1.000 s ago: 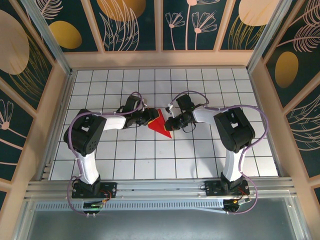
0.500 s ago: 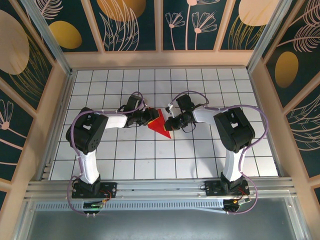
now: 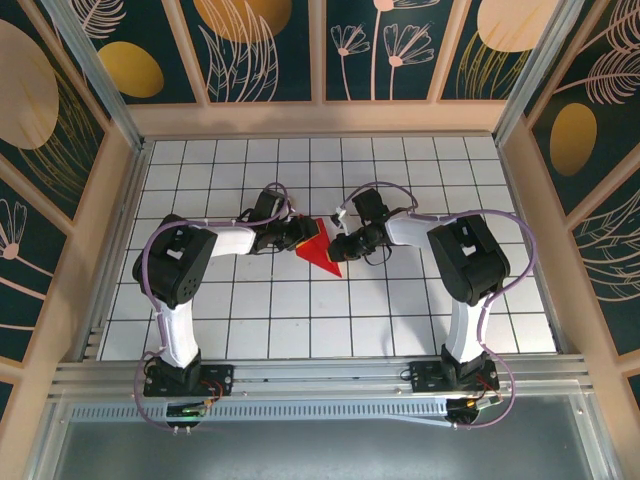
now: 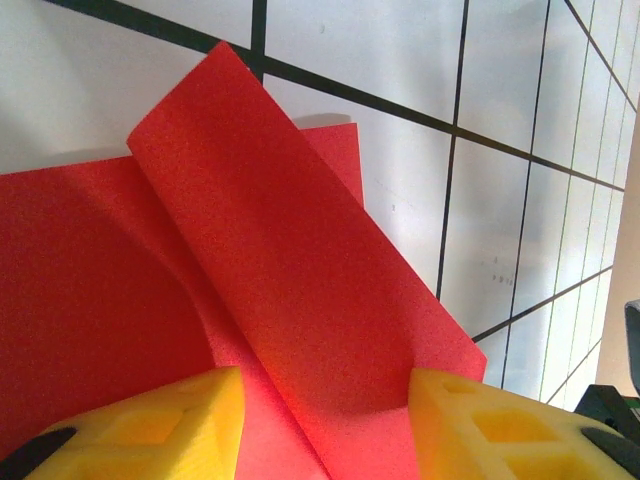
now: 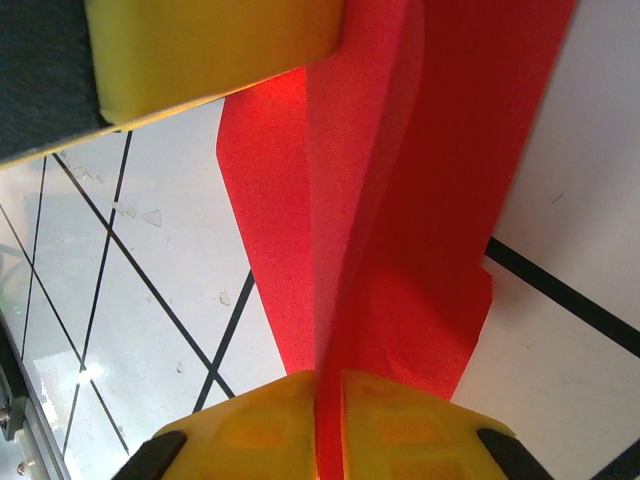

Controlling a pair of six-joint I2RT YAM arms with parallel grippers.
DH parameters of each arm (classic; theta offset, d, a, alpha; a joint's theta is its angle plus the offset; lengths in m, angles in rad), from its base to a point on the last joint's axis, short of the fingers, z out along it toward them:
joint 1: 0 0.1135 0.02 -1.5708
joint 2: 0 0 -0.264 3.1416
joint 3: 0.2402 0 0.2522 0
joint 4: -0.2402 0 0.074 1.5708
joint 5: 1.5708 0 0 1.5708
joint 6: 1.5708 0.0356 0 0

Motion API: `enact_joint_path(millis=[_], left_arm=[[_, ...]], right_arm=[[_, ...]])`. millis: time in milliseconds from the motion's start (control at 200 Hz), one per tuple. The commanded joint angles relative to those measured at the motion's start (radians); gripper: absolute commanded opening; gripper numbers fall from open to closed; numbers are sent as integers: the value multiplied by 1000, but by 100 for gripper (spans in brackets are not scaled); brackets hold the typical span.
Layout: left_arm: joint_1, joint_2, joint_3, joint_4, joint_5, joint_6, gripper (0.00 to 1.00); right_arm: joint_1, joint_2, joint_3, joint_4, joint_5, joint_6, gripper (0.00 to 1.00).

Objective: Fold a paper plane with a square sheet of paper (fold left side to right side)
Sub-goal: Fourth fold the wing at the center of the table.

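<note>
Near the middle of the white gridded table (image 3: 400, 300): the sheet of paper (image 3: 322, 254), bright red, folded down to a narrow triangle with its tip toward the near right. Lies flat between the two arms, met from both sides. At its left edge, the left pincer (image 3: 300, 236); at its right edge, the right pincer (image 3: 338, 247).

From the left wrist: yellow fingers (image 4: 150, 425) held apart, one at each lower corner, with a raised flap of the red paper running down into the gap between them. Flap lifted off the lower layer and slanting up toward the far left, its corner over a black grid line. Cannot tell whether either finger presses on the flap.

From the right wrist: yellow pads (image 5: 400, 430) drawn nearly together, clamped on a fold of the paper, edge-on in the thin seam between them. Beyond the pads, red layers fanning away across the white tiles. At the upper left of that view, another yellow finger (image 5: 210, 50) at the paper's far end.
</note>
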Motion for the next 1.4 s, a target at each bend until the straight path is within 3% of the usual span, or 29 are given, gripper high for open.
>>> enact_joint_path(millis=[0, 525, 941, 1391], left_arm=[[-3, 37, 13, -53, -20, 24, 47], [-3, 34, 15, -57, -22, 26, 47], [-3, 32, 16, -55, -23, 25, 47], [-3, 30, 16, -58, -25, 25, 47]], right_arm=[[-1, 1, 12, -4, -22, 6, 16], [-63, -96, 13, 17, -85, 21, 37], [-80, -19, 50, 73, -173, 56, 36], [-57, 33, 52, 92, -152, 70, 32]])
